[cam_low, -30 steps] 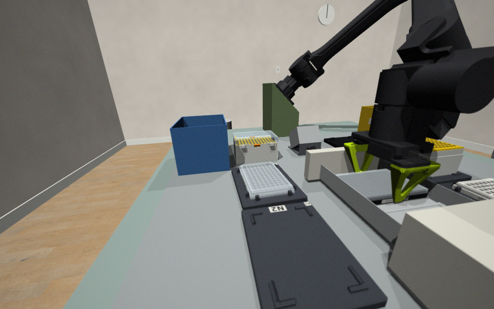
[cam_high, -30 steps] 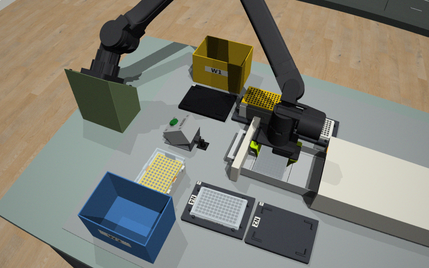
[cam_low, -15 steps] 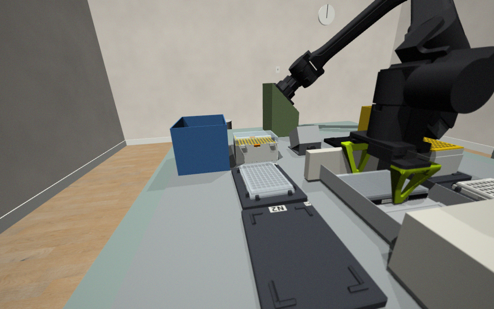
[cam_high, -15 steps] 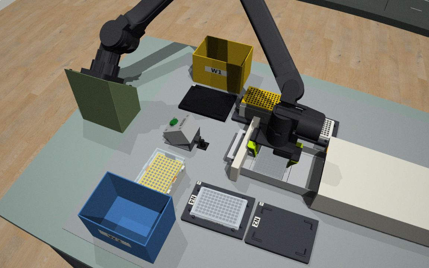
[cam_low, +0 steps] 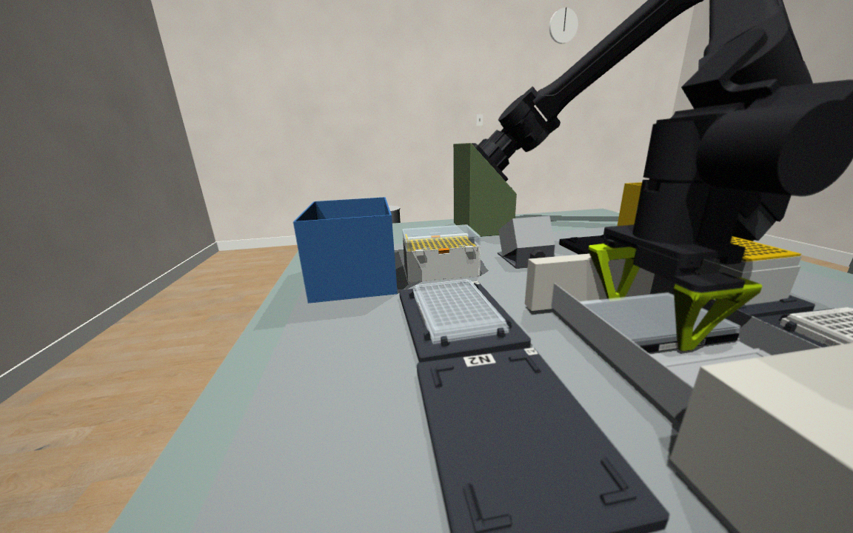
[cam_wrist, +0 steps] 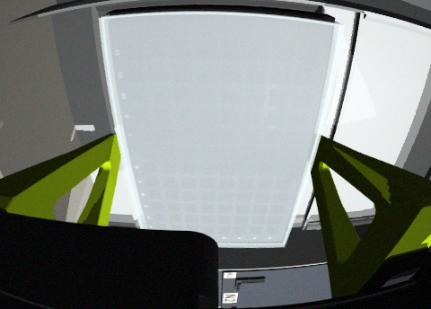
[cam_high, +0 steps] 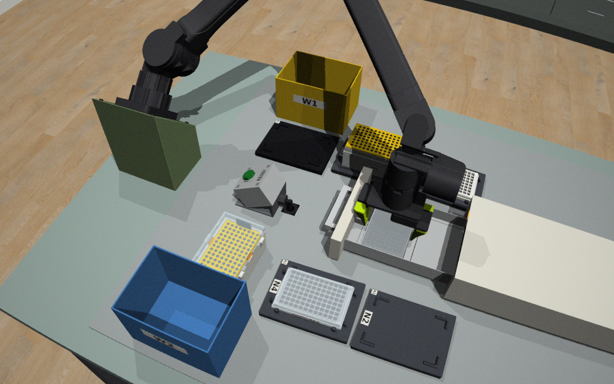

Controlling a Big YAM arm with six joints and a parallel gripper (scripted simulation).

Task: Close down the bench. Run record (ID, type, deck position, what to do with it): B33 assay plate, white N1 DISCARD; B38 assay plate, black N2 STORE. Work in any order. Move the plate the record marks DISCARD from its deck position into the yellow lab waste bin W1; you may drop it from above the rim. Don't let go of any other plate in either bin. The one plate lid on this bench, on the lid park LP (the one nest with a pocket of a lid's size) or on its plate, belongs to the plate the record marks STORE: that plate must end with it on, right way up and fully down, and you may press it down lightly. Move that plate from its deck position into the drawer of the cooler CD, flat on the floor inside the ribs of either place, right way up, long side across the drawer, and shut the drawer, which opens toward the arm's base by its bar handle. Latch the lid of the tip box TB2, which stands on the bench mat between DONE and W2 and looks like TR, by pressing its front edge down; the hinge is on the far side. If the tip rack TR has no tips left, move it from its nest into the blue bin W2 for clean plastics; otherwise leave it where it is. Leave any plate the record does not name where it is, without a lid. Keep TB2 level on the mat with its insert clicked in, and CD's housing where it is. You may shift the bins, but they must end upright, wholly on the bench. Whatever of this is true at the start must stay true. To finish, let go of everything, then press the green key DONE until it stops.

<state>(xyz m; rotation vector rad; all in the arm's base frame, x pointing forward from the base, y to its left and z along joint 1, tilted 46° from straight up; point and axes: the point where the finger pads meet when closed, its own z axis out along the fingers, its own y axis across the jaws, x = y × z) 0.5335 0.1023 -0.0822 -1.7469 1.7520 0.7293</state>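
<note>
My gripper (cam_high: 390, 224) is open over the pulled-out drawer of the cooler CD (cam_high: 552, 267). A dark plate with a pale clear lid (cam_high: 385, 236) lies flat on the drawer floor. The green fingers stand on either side of the plate's short width, a little clear of its edges, as the wrist view shows for the gripper (cam_wrist: 217, 183) and the lidded plate. In the exterior view the gripper (cam_low: 665, 311) reaches down to the plate. The nest N2 (cam_high: 404, 329) is empty. The yellow bin W1 (cam_high: 318, 90) stands at the back.
A clear plate (cam_high: 311, 296) sits on nest N4. The tip box TB2 (cam_high: 230, 246) stands beside the blue bin W2 (cam_high: 185, 305). The green DONE key (cam_high: 249, 175) is mid-bench. The yellow-topped tip rack TR (cam_high: 373, 141) and a white gridded plate (cam_high: 469, 183) lie behind the arm.
</note>
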